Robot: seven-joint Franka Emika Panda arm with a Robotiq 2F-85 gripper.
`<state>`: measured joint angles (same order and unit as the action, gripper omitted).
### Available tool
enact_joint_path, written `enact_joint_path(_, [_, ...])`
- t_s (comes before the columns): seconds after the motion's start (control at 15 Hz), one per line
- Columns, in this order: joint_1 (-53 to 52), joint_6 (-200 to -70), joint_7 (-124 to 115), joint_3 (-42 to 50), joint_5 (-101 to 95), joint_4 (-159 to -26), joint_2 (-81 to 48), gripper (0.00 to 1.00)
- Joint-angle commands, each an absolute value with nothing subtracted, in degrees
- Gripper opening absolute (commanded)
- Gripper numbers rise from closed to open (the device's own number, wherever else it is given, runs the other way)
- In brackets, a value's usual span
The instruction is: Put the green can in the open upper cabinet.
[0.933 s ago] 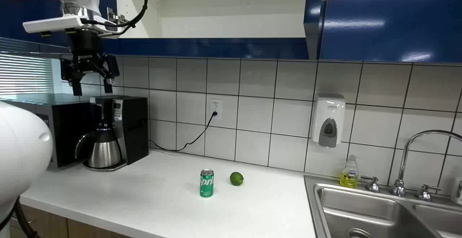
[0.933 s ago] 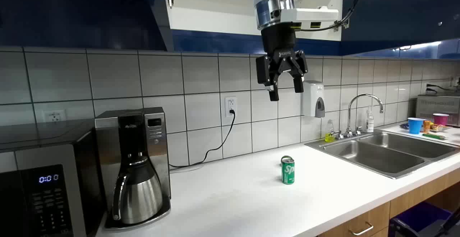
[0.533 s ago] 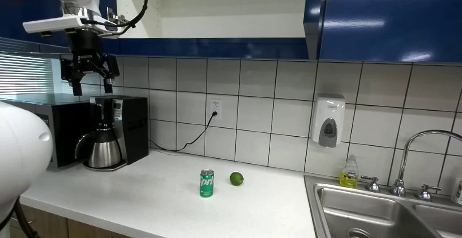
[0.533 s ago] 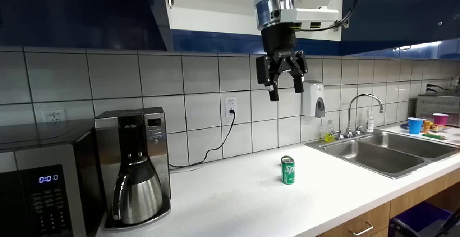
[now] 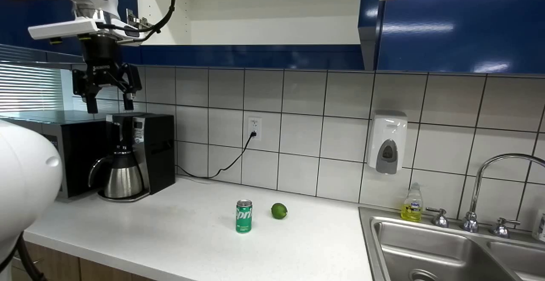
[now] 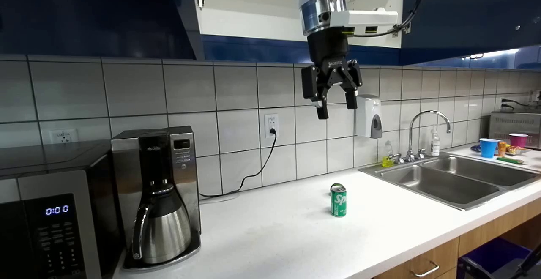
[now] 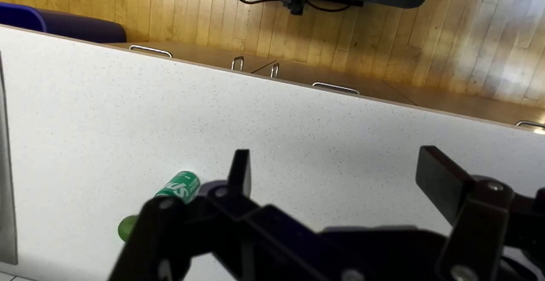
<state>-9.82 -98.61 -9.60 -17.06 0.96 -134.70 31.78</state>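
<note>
Bench (image 5: 179,238): white speckled top, tiled wall (image 5: 302,132) along the back edge, wooden drawers (image 6: 444,255) below the front edge.
Open upper cabinet (image 5: 272,55): glossy dark blue fronts, white interior; mounted above the bench's back edge.
Robot arm (image 6: 327,8): white and metallic, hanging over the bench.
Sink (image 5: 368,230): steel, two basins, set into the bench toward the right in both exterior views.
Microwave (image 6: 63,245): black and steel, at the bench's left end.
Coffee maker (image 6: 184,181): with steel carafe (image 6: 167,234), just right of the microwave, toward the back left corner.
Gripper (image 6: 337,108): black, above the bench, fingers (image 7: 440,183) spread wide; bench top shows between them in the wrist view.
Soap dispenser (image 5: 388,142): white and grey, on the tiled wall above the back edge.
Bottle (image 5: 411,206): yellow contents, at the sink's back rim.
Green can (image 5: 244,217): upright on the bench between front and back edges, left of the sink, apart from the gripper.
Lime (image 5: 279,210): just beside the can, nearer the back edge.
</note>
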Motion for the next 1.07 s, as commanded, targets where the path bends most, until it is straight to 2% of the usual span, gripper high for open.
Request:
enact_joint_path(0.0, [-9.54,-100.06,-9.72,-15.59,-1.22,-135.25,30.71,1.0])
enact_joint_path(0.33, [-8.13,-103.56,-9.97,-13.53,-5.16,-137.38,27.0,1.0])
enact_joint_path(1.0, [-5.71,-119.73,-12.47,-10.66,-9.93,-143.75,17.32,1.0])
